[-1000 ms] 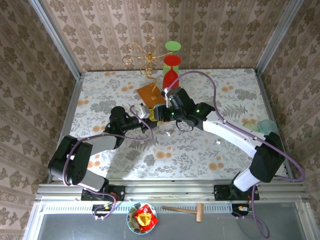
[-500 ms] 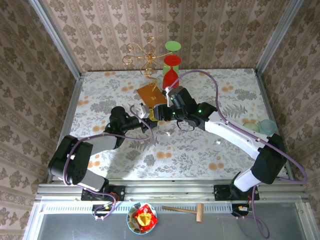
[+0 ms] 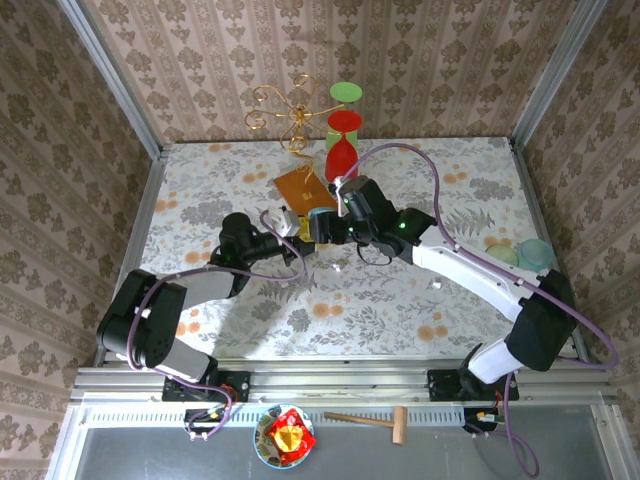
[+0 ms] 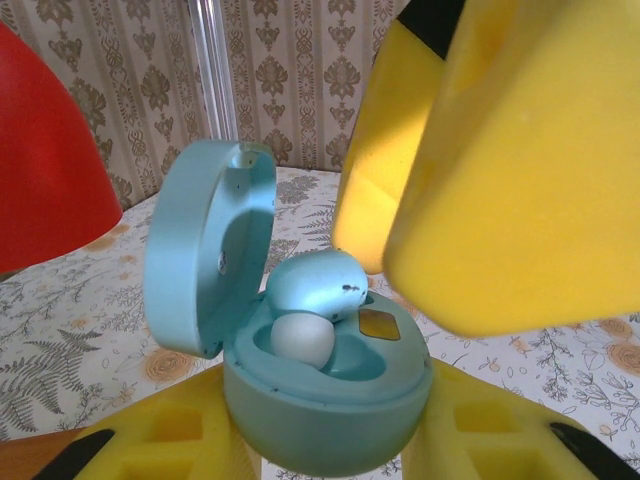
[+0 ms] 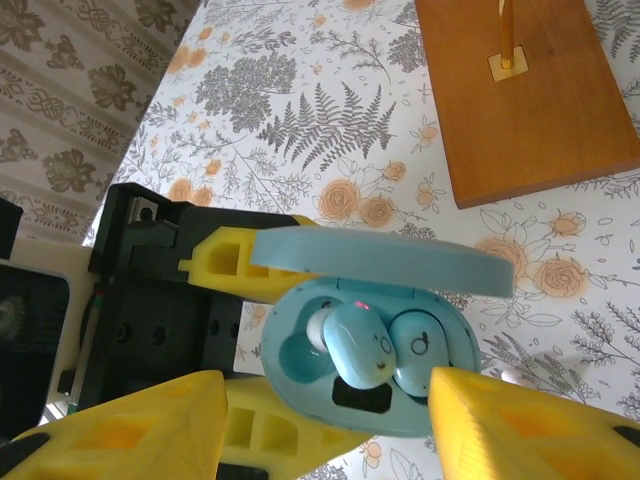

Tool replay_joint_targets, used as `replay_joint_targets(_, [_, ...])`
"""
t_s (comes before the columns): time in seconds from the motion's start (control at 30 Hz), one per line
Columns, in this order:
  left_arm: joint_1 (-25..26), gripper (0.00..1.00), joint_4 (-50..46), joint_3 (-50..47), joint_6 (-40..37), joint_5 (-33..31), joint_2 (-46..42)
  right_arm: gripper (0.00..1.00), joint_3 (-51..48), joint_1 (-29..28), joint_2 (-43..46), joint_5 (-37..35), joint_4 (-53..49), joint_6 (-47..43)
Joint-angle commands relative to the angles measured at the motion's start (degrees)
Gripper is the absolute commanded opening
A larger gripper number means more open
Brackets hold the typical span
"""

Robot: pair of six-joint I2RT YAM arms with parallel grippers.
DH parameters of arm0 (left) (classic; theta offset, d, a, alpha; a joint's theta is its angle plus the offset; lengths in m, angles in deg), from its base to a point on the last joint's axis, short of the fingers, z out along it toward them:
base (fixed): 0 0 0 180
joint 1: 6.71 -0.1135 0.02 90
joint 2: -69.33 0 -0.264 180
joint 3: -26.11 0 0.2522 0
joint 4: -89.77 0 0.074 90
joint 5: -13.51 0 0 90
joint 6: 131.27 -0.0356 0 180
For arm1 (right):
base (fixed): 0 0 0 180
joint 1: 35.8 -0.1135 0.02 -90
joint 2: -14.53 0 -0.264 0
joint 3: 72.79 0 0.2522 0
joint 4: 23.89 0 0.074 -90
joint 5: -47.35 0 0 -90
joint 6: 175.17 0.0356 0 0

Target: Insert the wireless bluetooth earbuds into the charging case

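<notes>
Showing the task partly done: the left tool [image 4: 330,445] clamps the open light blue charging case [image 5: 290,362] over the bench [image 3: 400,310]. One blue earbud [image 5: 415,347] sits in its well. The second blue earbud [image 5: 358,340] lies tilted, not pressed home, between the right tool's [image 5: 330,410] parted jaws. A small white piece [image 3: 337,267], likely a white earbud, lies on the bench, not yet placed.

The charging case [image 4: 320,410] is smooth, matt light-blue plastic, and the earbud [image 4: 312,285] lying in it has a glossier plastic shell. The right gripper's fingers [image 5: 120,430] are matt yellow plastic. The board [image 5: 530,90] looks like smooth, finished wood.
</notes>
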Motion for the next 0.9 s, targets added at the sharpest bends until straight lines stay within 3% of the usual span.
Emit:
replay_joint_targets(0.0, [-0.37,0.26,2.06,1.48,0.90,1.18,0.47,0.51,-1.36,0.22,2.84,-1.45,0.19,0.62])
replay_joint_targets(0.37, [-0.31,0.26,3.29,2.00,1.82,2.15,1.02,0.37,0.03,0.40,0.59,-0.55,1.63,1.16])
replay_joint_targets(0.87, [-0.32,0.26,3.40,1.10,1.78,2.19,0.35,0.33,3.64,0.92,-2.88,0.74,2.07,-0.29])
